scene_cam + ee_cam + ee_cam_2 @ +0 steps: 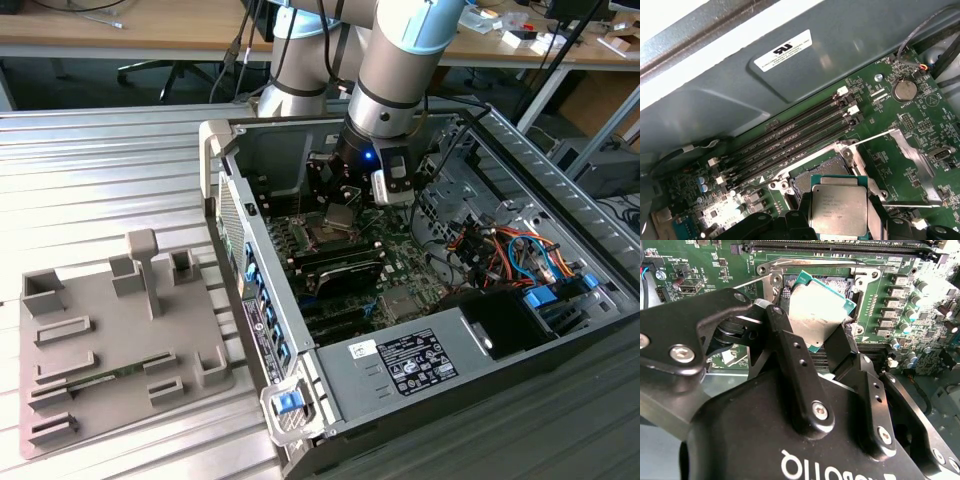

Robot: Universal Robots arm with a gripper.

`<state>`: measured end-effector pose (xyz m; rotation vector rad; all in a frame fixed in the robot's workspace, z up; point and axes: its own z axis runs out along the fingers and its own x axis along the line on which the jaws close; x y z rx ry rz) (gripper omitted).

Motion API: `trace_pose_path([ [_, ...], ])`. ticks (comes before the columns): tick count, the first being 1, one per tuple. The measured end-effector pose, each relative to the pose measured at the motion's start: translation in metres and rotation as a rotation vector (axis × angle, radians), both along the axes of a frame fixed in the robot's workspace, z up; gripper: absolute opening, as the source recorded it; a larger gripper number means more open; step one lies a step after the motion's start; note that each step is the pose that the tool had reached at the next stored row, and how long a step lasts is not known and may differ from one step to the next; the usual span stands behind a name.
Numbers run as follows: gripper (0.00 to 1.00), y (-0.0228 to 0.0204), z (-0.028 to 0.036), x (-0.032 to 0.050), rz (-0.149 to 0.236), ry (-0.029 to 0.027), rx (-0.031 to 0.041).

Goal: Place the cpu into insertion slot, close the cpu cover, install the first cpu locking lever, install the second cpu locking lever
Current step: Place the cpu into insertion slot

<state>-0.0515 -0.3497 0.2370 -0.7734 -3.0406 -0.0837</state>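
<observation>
Second wrist view shows the claw (pixel 807 325) pinching the cpu (pixel 817 305) by two side edges, likely so its underside is free, just above the insertion slot (pixel 840 282). The cpu cover (pixel 912 152) lies swung open beside the slot, so nothing blocks it. Square, no longer side, the cpu faces shiny side up, slightly tilted.

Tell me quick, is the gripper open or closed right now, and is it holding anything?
Gripper: closed on the cpu, holding it over the insertion slot.
</observation>
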Motion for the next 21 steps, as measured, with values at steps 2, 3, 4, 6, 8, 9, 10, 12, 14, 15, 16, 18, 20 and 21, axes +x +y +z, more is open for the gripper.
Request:
trace_pose_path([
  [2, 0.53, 0.0, 0.0, 0.0, -0.002, 0.0, -0.0001],
  [3, 0.53, 0.0, 0.0, 0.0, -0.003, 0.0, 0.0],
  [4, 0.53, 0.0, 0.0, 0.0, -0.004, 0.0, 0.0],
  [6, 0.53, 0.0, 0.0, 0.0, -0.006, 0.0, 0.0],
  [8, 0.53, 0.0, 0.0, 0.0, -0.008, 0.0, 0.0],
  [9, 0.53, 0.0, 0.0, 0.0, -0.009, 0.0, 0.0],
  [10, 0.53, 0.0, 0.0, 0.0, -0.01, 0.0, 0.0],
  [12, 0.53, 0.0, 0.0, 0.0, -0.012, 0.0, 0.0],
  [14, 0.53, 0.0, 0.0, 0.0, -0.015, 0.0, 0.0],
  [15, 0.53, 0.0, 0.0, 0.0, -0.019, 0.0, 0.0],
  [16, 0.53, 0.0, 0.0, 0.0, -0.025, 0.0, 0.0001],
  [18, 0.53, 0.0, 0.0, 0.0, -0.033, 0.0, 0.0],
  [20, 0.53, 0.0, 0.0, 0.0, -0.038, 0.0, 0.0001],
  [21, 0.53, 0.0, 0.0, 0.0, -0.041, 0.0, 0.0],
])
